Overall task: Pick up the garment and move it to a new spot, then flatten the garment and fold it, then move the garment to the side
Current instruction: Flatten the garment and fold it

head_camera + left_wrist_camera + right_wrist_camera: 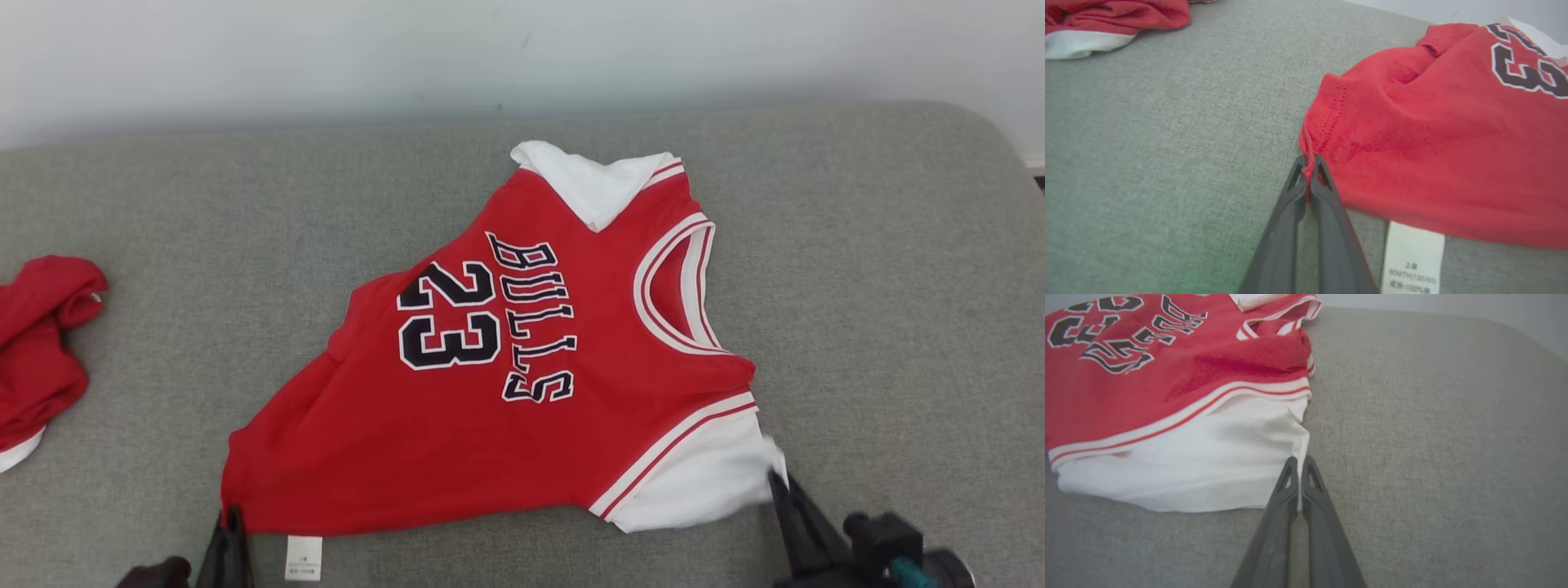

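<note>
**Jersey spread on cushion, pinched at two near corners**

A broad grey woven-fabric cushion [857,245] ran across the head view, with a pale wall [326,49] behind it. A red jersey [490,425], soft knit with "BULLS 23" in black, white-edged letters, lay mostly flat near the cushion's middle. Its neckline pointed to the robot's right and its hem to the left.

A second crumpled red cloth with a white edge [37,351] sat well apart at the far left.

The jersey's white short sleeve [702,482] lay at the near right corner. The right gripper [775,478] had its fingers pressed together on that sleeve's edge. The left gripper [231,516] was clamped likewise on the red hem corner.

A small white care label [303,558] lay flat just beside the left gripper.
</note>
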Tool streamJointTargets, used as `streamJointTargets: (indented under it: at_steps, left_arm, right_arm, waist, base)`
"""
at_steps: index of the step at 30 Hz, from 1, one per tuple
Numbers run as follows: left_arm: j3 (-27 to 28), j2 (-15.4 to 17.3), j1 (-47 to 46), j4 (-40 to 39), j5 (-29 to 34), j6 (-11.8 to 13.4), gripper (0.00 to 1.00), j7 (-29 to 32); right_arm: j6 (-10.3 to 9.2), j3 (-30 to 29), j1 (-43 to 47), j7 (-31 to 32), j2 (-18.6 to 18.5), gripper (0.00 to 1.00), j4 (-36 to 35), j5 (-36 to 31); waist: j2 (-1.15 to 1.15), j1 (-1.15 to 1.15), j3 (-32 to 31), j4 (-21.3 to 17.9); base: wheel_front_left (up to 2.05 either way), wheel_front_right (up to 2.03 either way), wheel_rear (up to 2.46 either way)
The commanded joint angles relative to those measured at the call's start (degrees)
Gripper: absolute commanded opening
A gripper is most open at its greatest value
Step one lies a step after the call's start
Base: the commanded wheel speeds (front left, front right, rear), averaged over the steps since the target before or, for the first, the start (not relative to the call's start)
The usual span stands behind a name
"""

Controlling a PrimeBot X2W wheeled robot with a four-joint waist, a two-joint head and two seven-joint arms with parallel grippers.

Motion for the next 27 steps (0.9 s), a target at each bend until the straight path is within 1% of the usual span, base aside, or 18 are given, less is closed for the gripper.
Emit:
streamJointTargets:
  at_steps: [1,5,7,11,13,14,16,17,20,22,27]
  left_arm:
    - [0.47,-0.06,0.22,-1.5,0.47,-0.23,0.0,-0.09]
    - [1.98,-0.06,0.67,-8.27,1.58,-1.35,0.0,-0.1]
    - [2.27,0.2,-0.92,-10.55,3.2,-1.89,0.0,-0.1]
    - [2.36,2.96,-5.43,-14.37,5.56,-2.46,0.0,-0.1]
    - [1.52,5.3,-8.49,-16.09,6.38,-2.79,0.0,-0.1]
    - [1.07,6.68,-10.31,-17.0,6.79,-2.89,0.0,-0.1]
    - [-0.21,9.59,-13.89,-17.67,7.13,-2.85,0.0,-0.1]
    - [-1.0,11.54,-16.2,-17.94,7.75,-2.82,0.0,-0.1]
    - [-3.76,16.09,-22.28,-16.71,7.79,-2.85,0.0,-0.02]
    - [-5.49,18.76,-26.39,-15.52,7.33,-2.86,0.0,0.85]
    - [-9.48,23.01,-33.81,-13.13,6.18,-2.87,0.0,2.99]
  right_arm:
    - [-0.18,0.0,-1.09,-0.01,0.35,0.0,-1.95,0.93]
    - [-0.18,0.74,-3.34,-0.01,-0.76,0.0,-9.75,2.21]
    - [-0.18,0.61,-5.01,-0.01,-1.13,0.0,-13.04,3.58]
    - [-0.18,-0.53,-10.82,-0.01,-2.66,0.0,-18.63,5.59]
    - [-0.18,-1.12,-14.61,-0.01,-3.54,0.0,-20.63,6.98]
    - [-0.18,-0.9,-16.65,-0.01,-4.75,0.0,-21.37,6.41]
    - [-0.18,-0.54,-20.96,-0.01,-6.0,0.0,-22.39,6.55]
    - [-0.18,-0.07,-23.4,-0.01,-6.94,0.0,-22.75,6.14]
    - [-0.18,0.91,-29.87,0.0,-8.3,0.0,-22.62,6.24]
    - [-0.18,1.64,-33.74,0.0,-8.44,0.0,-22.24,6.37]
    - [-0.18,4.62,-42.86,0.0,-10.63,0.0,-19.5,5.75]
  waist:
    - [-0.01,-0.01,-1.26,-0.04]
    - [-0.01,-0.01,-4.09,0.08]
    - [-0.01,-0.01,-5.56,0.31]
    - [-0.01,-0.01,-8.24,0.88]
    - [-0.01,-0.01,-9.16,1.09]
    - [-0.01,-0.01,-9.57,1.21]
    - [-0.01,-0.01,-10.09,1.31]
    - [-0.01,-0.01,-10.24,1.4]
    - [-0.01,-0.01,-10.46,1.74]
    - [-0.01,-0.01,-10.31,1.84]
    - [-0.01,-0.01,-8.7,2.12]
  base:
    - [0.0,0.0,0.0]
    - [0.0,0.0,0.0]
    - [0.0,0.0,0.0]
    - [0.0,0.0,0.0]
    - [0.0,0.0,0.0]
    - [0.0,0.0,0.0]
    - [0.0,0.0,0.0]
    - [0.0,0.0,0.0]
    - [0.0,0.0,0.0]
    - [0.0,0.0,0.0]
    - [0.0,0.0,0.0]
